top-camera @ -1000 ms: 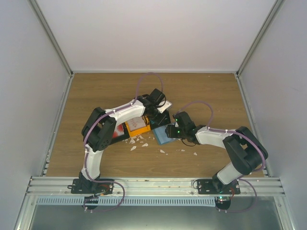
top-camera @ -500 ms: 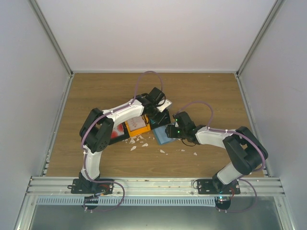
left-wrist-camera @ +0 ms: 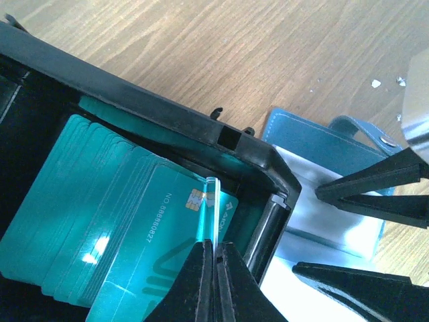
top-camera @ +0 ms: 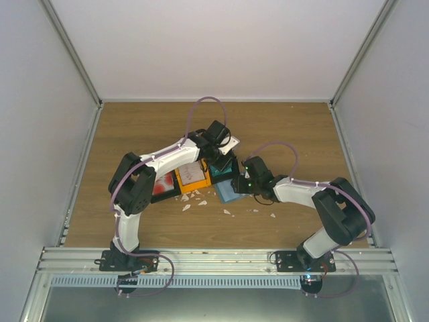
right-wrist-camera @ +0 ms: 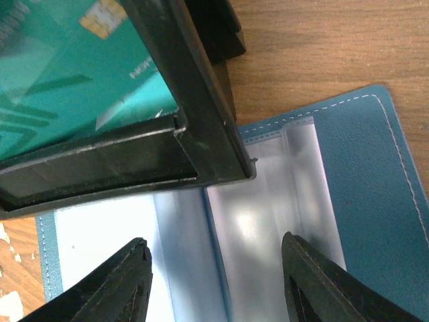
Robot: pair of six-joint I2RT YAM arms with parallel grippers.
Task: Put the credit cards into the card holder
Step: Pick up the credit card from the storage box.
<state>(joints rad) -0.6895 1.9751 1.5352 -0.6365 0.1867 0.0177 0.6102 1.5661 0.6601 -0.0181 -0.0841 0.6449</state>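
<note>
Top external: fixed, high at the near edge, looking down on the whole table point(top-camera: 281, 127). Left wrist: close, looking into black bin point(left-wrist-camera: 167, 114). Right wrist: closer, over card holder point(right-wrist-camera: 362, 174). Wrist views share bin corner and holder.

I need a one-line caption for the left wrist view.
Left end effector pinches a teal chip card in the black bin, beside the open card holder.

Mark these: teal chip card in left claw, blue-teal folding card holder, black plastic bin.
teal chip card point(left-wrist-camera: 154, 248), left wrist view, printed face below chip
blue-teal folding card holder point(right-wrist-camera: 362, 168), right wrist view, stitched right cover
black plastic bin point(left-wrist-camera: 154, 111), left wrist view, top rim
</note>
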